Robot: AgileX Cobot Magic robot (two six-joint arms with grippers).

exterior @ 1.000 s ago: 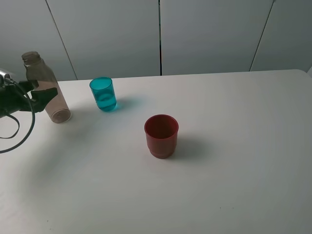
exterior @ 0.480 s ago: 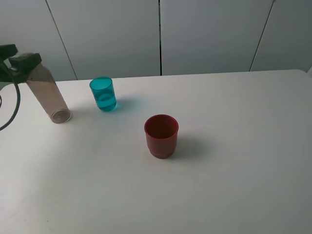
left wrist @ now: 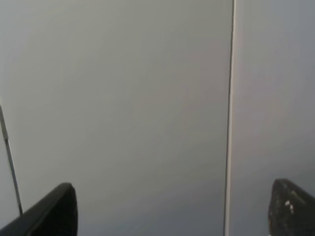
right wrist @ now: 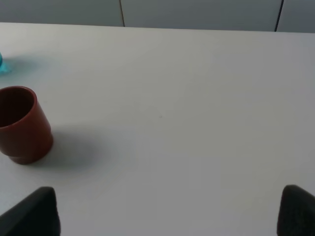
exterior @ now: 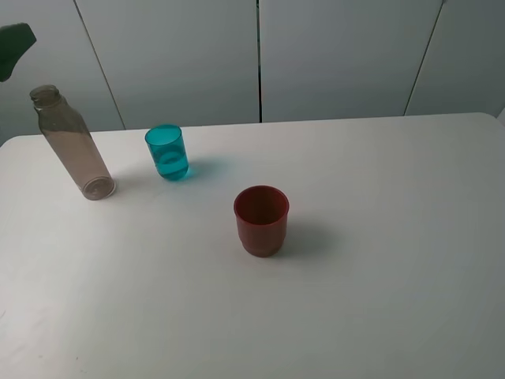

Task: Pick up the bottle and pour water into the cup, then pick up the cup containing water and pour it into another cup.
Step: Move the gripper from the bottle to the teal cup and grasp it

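Note:
The smoky grey-brown bottle (exterior: 72,145) stands free on the table at the far left, capless. The teal cup (exterior: 167,152) stands to its right with water in it. The dark red cup (exterior: 261,220) stands nearer the middle and looks empty; it also shows in the right wrist view (right wrist: 22,125). My left gripper (left wrist: 172,211) is open and empty, raised above the bottle and facing the wall. Only a dark bit of it (exterior: 16,38) shows in the exterior view's top left corner. My right gripper (right wrist: 170,211) is open and empty, low over the table to the right of the red cup.
The white table (exterior: 379,260) runs wide to the right and front. Grey wall panels (exterior: 331,55) stand right behind its far edge. A sliver of the teal cup (right wrist: 1,63) shows at the right wrist view's edge.
My left gripper has let go of the bottle and risen up and away to the top left. The bottle now stands alone. The cups have not moved.

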